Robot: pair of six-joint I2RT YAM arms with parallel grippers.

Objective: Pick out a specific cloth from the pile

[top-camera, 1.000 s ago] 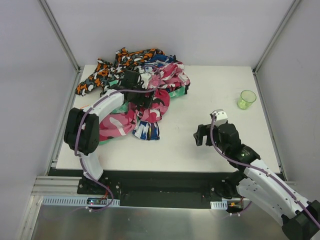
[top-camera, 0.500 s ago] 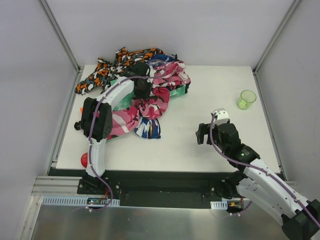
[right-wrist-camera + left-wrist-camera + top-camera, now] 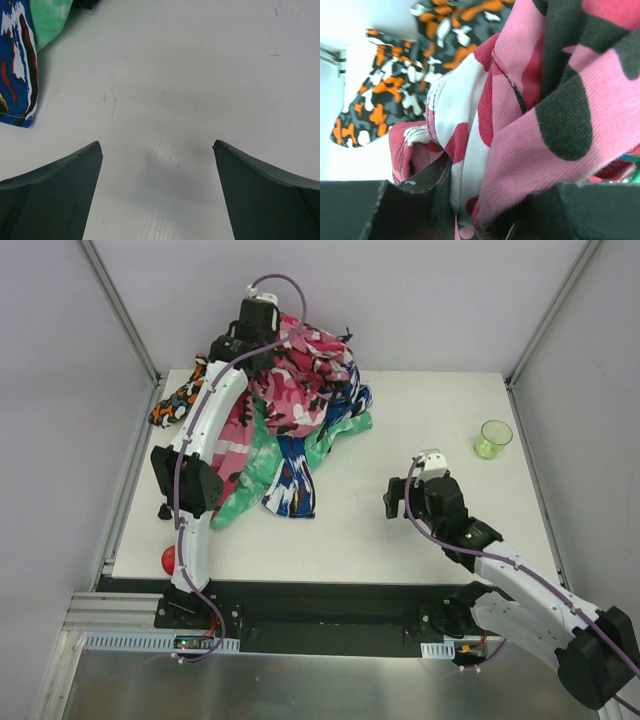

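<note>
My left gripper point(image 3: 264, 344) is raised high over the table's back left, shut on a fold of the pink camouflage cloth point(image 3: 297, 380). In the left wrist view that pink, white and red fabric point(image 3: 555, 105) is pinched between the jaws of the left gripper point(image 3: 480, 220). The pile point(image 3: 290, 440) hangs and drapes below it: mint green point(image 3: 262, 465), blue-white-red print point(image 3: 292, 483), orange-black print point(image 3: 176, 403). No plain black cloth shows; it is hidden. My right gripper point(image 3: 396, 502) stands open over bare table, and the right wrist view shows nothing between the fingers of this gripper point(image 3: 157, 146).
A green cup point(image 3: 494, 437) stands at the right side of the white table point(image 3: 430, 420). A red ball point(image 3: 168, 560) lies at the front left edge. Frame posts and walls close in the back and sides. The blue-print cloth's tip point(image 3: 15, 75) lies left of the right gripper.
The left gripper has closed on the pink camouflage cloth and risen up and back, dragging much of the pile with it. The right gripper has shifted slightly left.
</note>
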